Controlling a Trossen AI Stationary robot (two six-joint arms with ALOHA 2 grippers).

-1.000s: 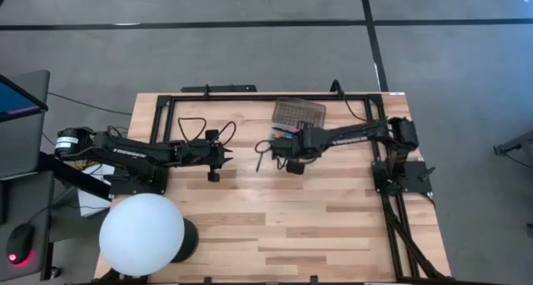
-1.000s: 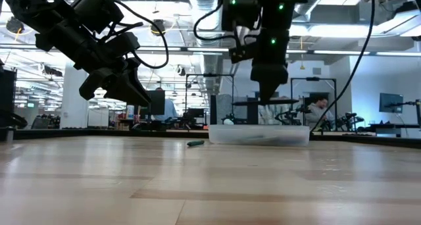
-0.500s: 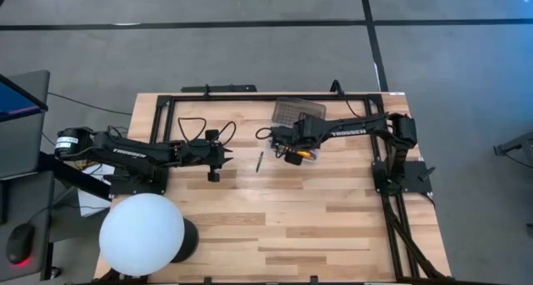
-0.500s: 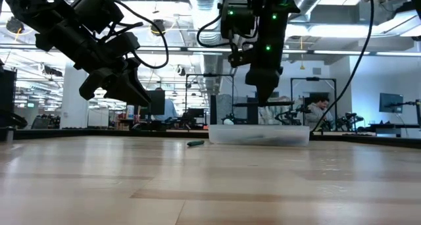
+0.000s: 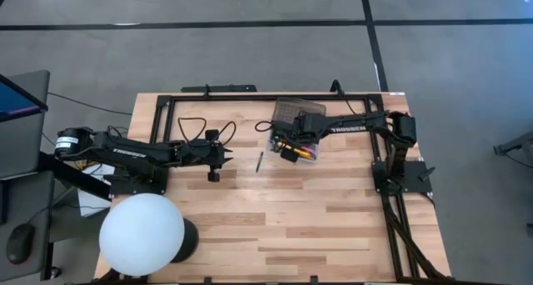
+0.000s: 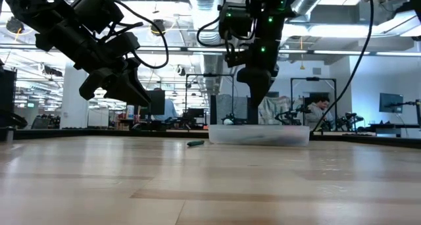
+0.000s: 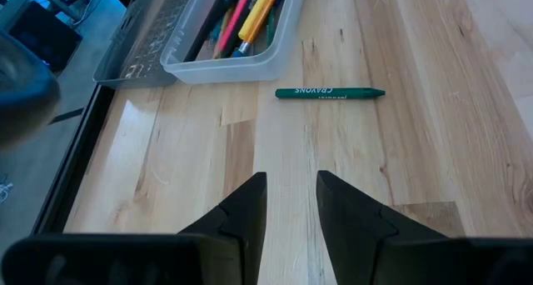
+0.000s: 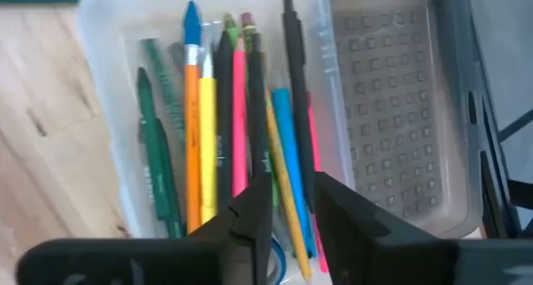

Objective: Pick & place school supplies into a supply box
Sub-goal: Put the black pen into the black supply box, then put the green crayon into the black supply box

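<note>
The supply box's translucent tray (image 8: 208,110) sits on the table at the far side, and its dotted lid (image 8: 391,110) lies open beside it. In the tray lie several school supplies (image 8: 241,127): pens, pencils and markers in orange, yellow, pink, blue, black and green. My right gripper (image 8: 291,185) hangs open just above the tray (image 5: 296,147), pointing steeply down, with nothing between its fingers. A green crayon (image 7: 329,92) lies flat on the wood left of the box (image 5: 260,161). My left gripper (image 7: 291,202) waits open above the table, left of the crayon.
A black metal frame (image 5: 275,95) runs along the table's far edge and right side. A black cable loop (image 5: 196,127) lies behind my left arm. A white globe on a dark base (image 5: 141,233) stands at the near left corner. Bare wood spreads across the near half.
My right gripper has shifted slightly toward the table's far edge and still hangs over the tray; its wrist has rolled a little. The crayon and the box have stayed where they were.
</note>
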